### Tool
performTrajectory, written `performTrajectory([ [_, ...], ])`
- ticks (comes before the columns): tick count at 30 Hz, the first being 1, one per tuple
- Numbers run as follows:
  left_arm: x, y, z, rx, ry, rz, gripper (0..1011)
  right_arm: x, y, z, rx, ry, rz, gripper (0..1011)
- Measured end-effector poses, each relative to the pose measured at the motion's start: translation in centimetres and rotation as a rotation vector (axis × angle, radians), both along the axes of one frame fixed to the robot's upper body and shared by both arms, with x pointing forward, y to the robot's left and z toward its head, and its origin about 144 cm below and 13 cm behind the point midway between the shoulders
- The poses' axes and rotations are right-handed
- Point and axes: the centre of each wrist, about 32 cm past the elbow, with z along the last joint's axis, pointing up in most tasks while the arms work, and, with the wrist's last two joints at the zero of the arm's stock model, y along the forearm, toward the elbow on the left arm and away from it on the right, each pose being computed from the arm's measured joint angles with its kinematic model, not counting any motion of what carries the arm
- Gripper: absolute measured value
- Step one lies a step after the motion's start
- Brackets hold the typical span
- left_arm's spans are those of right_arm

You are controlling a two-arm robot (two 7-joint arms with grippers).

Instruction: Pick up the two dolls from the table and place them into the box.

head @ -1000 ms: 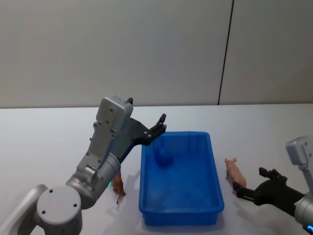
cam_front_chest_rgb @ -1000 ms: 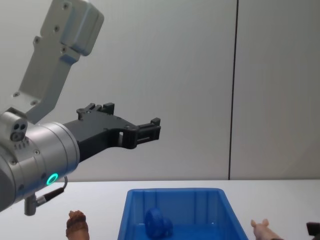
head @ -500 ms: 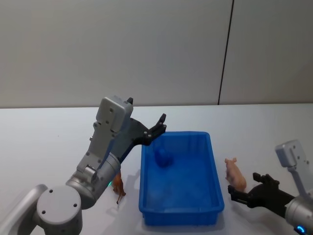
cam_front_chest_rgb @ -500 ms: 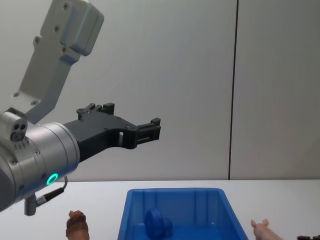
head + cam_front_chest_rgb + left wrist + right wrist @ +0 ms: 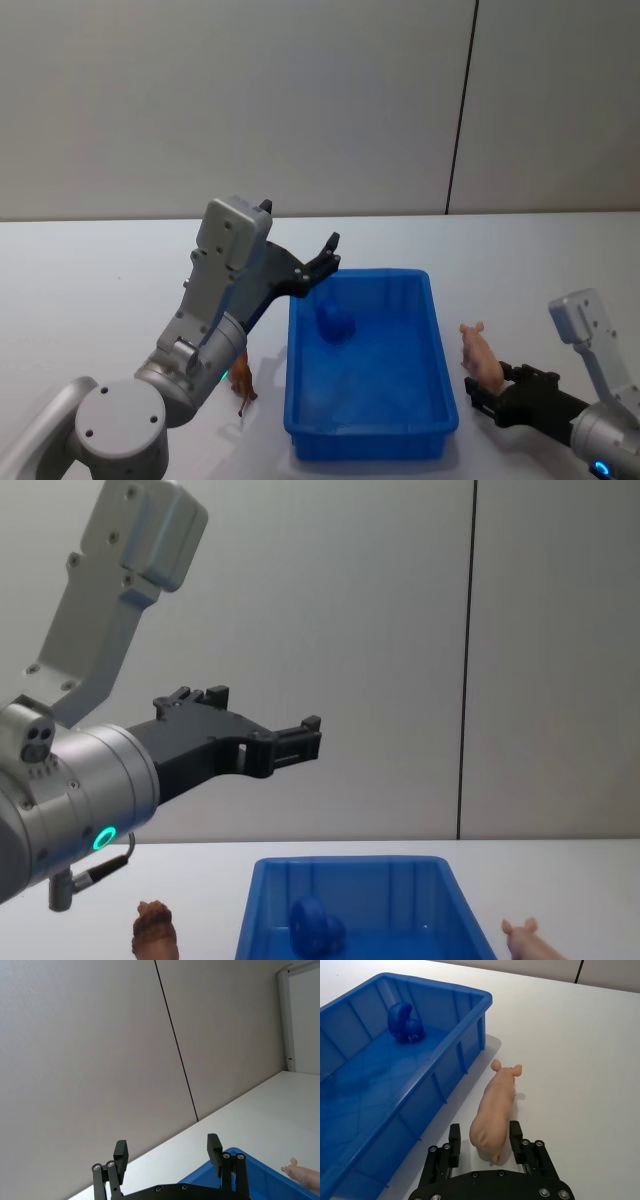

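Note:
The blue box (image 5: 440, 385) stands on the white table (image 5: 90, 290). A rounded deep blue doll (image 5: 334, 322) lies inside it near the far end, also seen in the right wrist view (image 5: 404, 1022). The brown doll (image 5: 242, 378) stands on the table just left of the box. My left gripper (image 5: 325, 255) hangs open and empty above the box's far left corner. A pink pig figure (image 5: 495, 1110) lies on the table right of the box. My right gripper (image 5: 484, 1131) is open, low over the table, with one finger on each side of the pig's rear.
The table runs back to a plain grey wall (image 5: 330, 100) with a dark vertical seam. Open tabletop lies right of the pig and behind the box. My left forearm (image 5: 215, 300) rises left of the brown doll.
My right gripper has moved down to the pink pig, and its open fingers now flank the pig's rear. The left arm, box and dolls have not moved.

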Motion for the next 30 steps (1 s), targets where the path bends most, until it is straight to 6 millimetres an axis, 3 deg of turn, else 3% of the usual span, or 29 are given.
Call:
performTrajectory([
  [3,0.0,0.0,0.0,0.0,0.0,0.0,1001,0.1,0.1,0.0,0.0,0.001,0.0,531],
  [4,0.0,0.0,0.0,0.0,0.0,0.0,1001,0.1,0.1,0.0,0.0,-0.001,-0.001,459],
  [8,0.0,0.0,0.0,0.0,0.0,0.0,1001,0.2,0.1,0.0,0.0,-0.01,-0.003,378],
  [30,0.0,0.0,0.0,0.0,0.0,0.0,1001,0.4,0.5,3.1,0.011,-0.229,-0.03,378],
])
